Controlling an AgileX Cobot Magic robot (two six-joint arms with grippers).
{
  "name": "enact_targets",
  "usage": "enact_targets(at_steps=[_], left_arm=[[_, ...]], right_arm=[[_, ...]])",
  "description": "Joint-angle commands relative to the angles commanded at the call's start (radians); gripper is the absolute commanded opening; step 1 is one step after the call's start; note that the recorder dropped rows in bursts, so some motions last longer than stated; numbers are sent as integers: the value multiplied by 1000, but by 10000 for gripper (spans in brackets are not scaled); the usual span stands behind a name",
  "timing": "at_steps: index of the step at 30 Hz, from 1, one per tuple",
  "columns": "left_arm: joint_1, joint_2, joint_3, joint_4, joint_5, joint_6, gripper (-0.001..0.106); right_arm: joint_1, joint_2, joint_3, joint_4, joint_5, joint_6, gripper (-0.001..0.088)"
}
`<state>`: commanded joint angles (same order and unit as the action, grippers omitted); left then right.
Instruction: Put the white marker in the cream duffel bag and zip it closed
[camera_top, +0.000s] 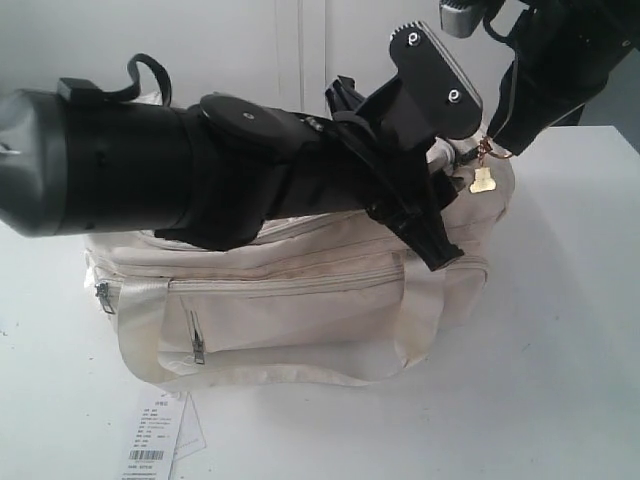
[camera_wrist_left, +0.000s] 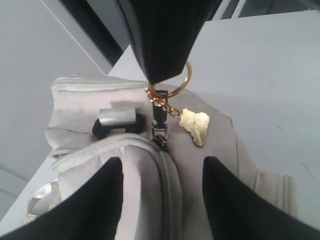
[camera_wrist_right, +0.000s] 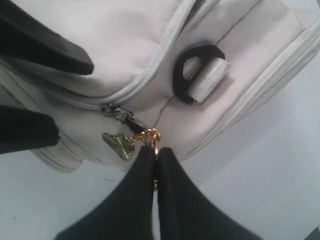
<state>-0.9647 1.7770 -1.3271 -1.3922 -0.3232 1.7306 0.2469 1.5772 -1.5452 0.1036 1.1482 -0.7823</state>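
The cream duffel bag (camera_top: 300, 300) lies on the white table with its front pocket facing the camera. My right gripper (camera_wrist_right: 155, 150) is shut on the gold ring (camera_wrist_right: 152, 136) of the zip pull at the bag's right end, and a gold charm (camera_wrist_right: 119, 144) hangs beside it. The zip (camera_wrist_right: 150, 75) leading to the slider (camera_wrist_right: 111, 111) looks closed. My left gripper (camera_wrist_left: 162, 162) is open just above the bag's top (camera_wrist_left: 215, 140), one finger on each side of the zip line. In the exterior view it (camera_top: 440, 160) reaches across the bag. The white marker is out of view.
A white paper tag with a barcode (camera_top: 155, 445) lies on the table in front of the bag. A black strap buckle (camera_wrist_right: 197, 72) sits on the bag's end near the slider. The left arm (camera_top: 150, 165) hides much of the bag's top.
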Motion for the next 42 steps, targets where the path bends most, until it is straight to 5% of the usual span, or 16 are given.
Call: enact_targets(at_steps=[6,12,42], left_arm=[[11,34,0,-16,-17,-5,453],[11,34,0,-16,-21,-5,2],[-24,3,0,-65,-16,-3,0]], right_arm=[[0,0,0,0,-5,0,0],[0,0,0,0,-11,0,0],[-9,51,0,-33,-248,-3,0]])
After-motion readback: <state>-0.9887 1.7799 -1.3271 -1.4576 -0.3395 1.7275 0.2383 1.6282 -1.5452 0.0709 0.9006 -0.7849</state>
